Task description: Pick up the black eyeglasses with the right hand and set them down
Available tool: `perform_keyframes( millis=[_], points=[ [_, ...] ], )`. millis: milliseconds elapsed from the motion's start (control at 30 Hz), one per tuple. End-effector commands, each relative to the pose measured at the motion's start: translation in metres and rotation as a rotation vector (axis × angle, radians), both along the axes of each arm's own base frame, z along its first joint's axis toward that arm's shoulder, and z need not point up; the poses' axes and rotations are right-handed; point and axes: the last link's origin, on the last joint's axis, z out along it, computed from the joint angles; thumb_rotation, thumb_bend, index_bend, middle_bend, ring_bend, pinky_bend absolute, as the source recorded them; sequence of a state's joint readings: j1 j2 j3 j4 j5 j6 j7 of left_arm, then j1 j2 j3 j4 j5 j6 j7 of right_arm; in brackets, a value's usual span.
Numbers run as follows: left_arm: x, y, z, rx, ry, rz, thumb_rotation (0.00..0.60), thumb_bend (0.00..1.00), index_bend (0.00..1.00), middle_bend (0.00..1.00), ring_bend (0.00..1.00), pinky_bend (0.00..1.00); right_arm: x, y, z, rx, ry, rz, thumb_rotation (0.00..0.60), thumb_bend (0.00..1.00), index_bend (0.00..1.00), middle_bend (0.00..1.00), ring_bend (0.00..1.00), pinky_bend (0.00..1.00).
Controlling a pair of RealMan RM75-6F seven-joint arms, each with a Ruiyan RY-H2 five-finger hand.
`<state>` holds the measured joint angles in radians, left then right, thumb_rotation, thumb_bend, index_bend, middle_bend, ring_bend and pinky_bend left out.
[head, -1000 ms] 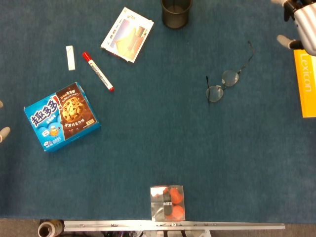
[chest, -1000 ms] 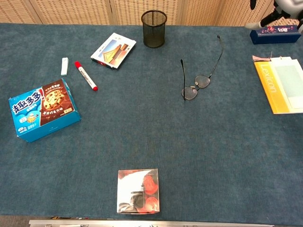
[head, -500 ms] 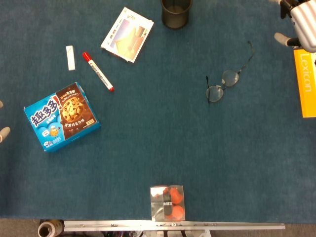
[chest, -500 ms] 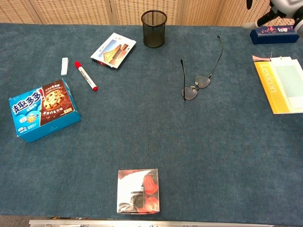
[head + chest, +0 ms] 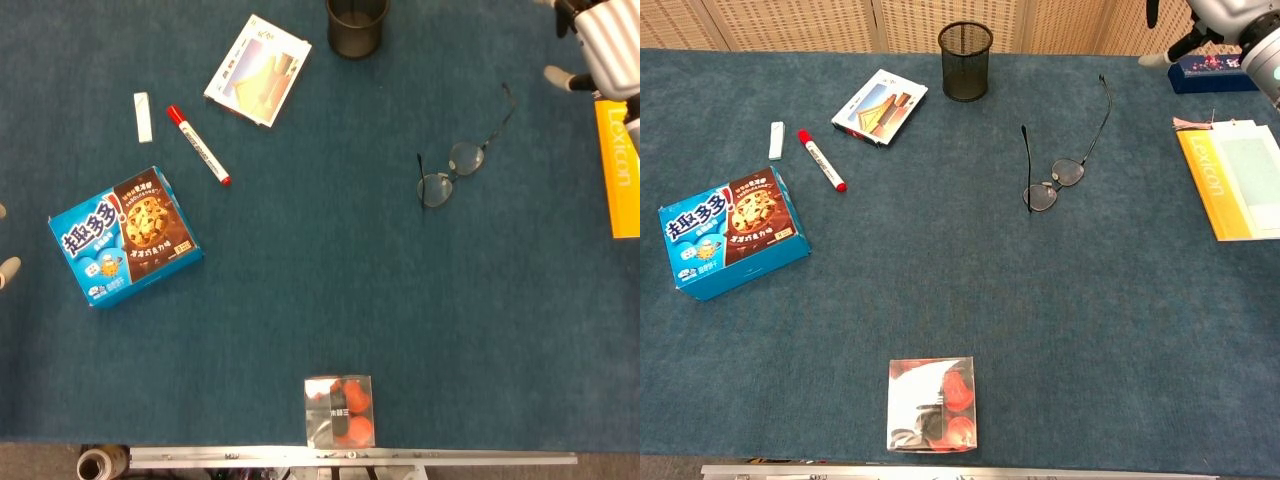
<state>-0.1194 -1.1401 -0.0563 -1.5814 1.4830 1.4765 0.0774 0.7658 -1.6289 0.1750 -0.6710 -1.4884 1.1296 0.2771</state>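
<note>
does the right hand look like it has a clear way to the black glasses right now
Probably yes. The right hand hangs open at the table's far right, and only bare blue cloth lies between it and the eyeglasses, which lie unfolded with nothing touching them.

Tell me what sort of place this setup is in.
Probably an office or lab desk: a table under blue felt, with a mesh pen holder, a red marker, a yellow Lexicon book, and woven screens behind.

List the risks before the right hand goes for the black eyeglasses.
1. The eyeglasses lie flat with thin temples spread open; the fingers may slip off or bend the frame.
2. The right hand is at the far edge, near the yellow book and blue case; it could knock them.
</note>
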Motion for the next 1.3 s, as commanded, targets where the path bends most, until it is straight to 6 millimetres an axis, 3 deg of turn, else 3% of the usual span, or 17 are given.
perform_keyframes(
  millis=[33, 1300],
  points=[
    [0.0, 0.0, 0.0, 0.0, 0.0, 0.0, 0.6, 0.06, 0.43, 0.31, 0.26, 0.44, 0.003, -0.002, -0.003, 0.003, -0.006, 0.006, 0.6, 0.06, 0.28, 0.58, 0.34, 0.25],
    [0.0, 0.0, 0.0, 0.0, 0.0, 0.0, 0.6, 0.06, 0.43, 0.31, 0.26, 0.44, 0.027, -0.011, -0.036, 0.049, -0.021, 0.02, 0.6, 0.06, 0.28, 0.58, 0.34, 0.25]
  ],
)
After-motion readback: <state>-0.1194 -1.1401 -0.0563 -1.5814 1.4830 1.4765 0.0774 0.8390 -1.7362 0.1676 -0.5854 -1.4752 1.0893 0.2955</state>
